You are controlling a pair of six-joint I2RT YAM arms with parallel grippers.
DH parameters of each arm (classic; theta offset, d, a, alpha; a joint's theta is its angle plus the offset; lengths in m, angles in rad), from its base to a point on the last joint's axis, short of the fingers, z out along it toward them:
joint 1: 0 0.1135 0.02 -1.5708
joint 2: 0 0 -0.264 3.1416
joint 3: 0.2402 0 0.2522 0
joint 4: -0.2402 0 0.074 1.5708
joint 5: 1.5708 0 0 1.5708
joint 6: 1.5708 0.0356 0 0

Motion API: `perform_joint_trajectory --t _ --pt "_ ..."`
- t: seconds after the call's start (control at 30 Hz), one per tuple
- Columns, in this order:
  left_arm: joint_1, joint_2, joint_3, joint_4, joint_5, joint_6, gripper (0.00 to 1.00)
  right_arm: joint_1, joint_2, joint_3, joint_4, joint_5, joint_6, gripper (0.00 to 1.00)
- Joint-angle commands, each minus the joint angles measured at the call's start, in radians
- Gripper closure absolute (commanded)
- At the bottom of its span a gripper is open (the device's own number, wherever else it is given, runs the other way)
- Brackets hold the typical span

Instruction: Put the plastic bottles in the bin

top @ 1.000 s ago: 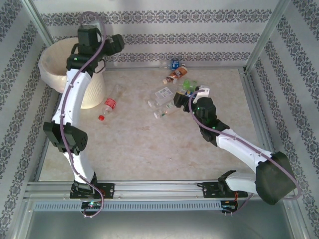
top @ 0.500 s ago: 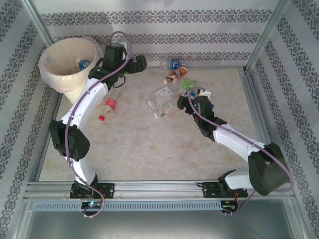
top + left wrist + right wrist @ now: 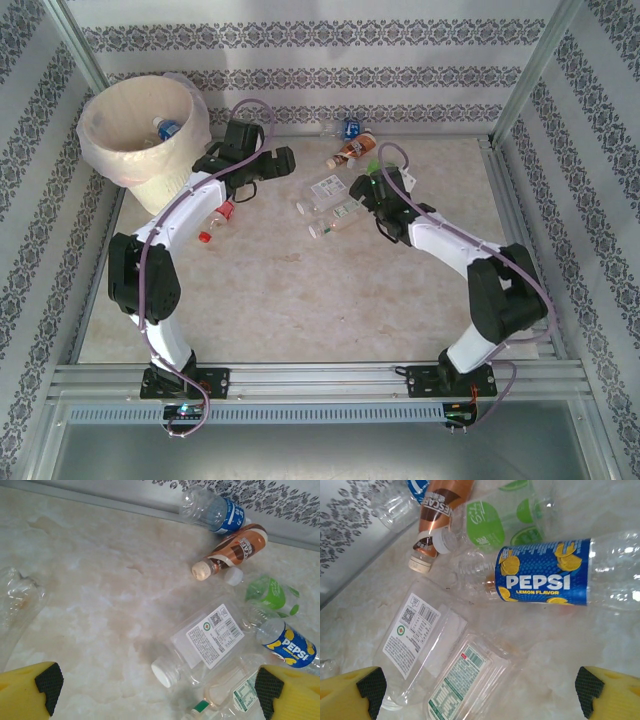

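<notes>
Reaching over the table, the left gripper and right gripper flank loose bottles; one bottle lies in the bin. Left wrist view: fingers spread wide, empty, above a white-capped bottle. Right wrist view: fingers spread, empty, over the Pepsi bottle.

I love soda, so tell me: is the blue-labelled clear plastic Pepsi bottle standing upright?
No, the blue-labelled clear plastic Pepsi bottle lies flat on its side.
</notes>
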Motion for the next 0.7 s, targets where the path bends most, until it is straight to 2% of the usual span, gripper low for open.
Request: perform_joint_trajectory --t 0.0,0.27,0.3,0.37,0.47,0.67 --pt "-0.008 -0.062 -0.005 0.027 -0.039 -0.01 0.0 -0.002 0.049 0.041 -0.078 -0.045 0.087 0.02" --pt "-0.009 -0.047 0.007 0.011 -0.032 0.011 0.0 -0.005 0.202 0.126 -0.041 -0.102 0.116 0.06" --pt "-0.008 -0.049 -0.003 0.031 -0.012 0.025 0.0 -0.006 0.219 0.134 -0.044 -0.098 0.118 0.08" --pt "-0.009 -0.064 -0.05 0.114 0.104 0.064 0.0 -0.006 0.248 0.147 -0.048 -0.093 0.122 0.11" --pt "-0.016 -0.073 -0.077 0.166 0.188 0.097 0.0 -0.003 0.247 0.122 -0.027 -0.08 0.13 0.16" --pt "-0.072 -0.085 -0.122 0.199 0.167 0.175 0.0 -0.011 0.213 0.051 0.022 -0.078 0.116 0.24"
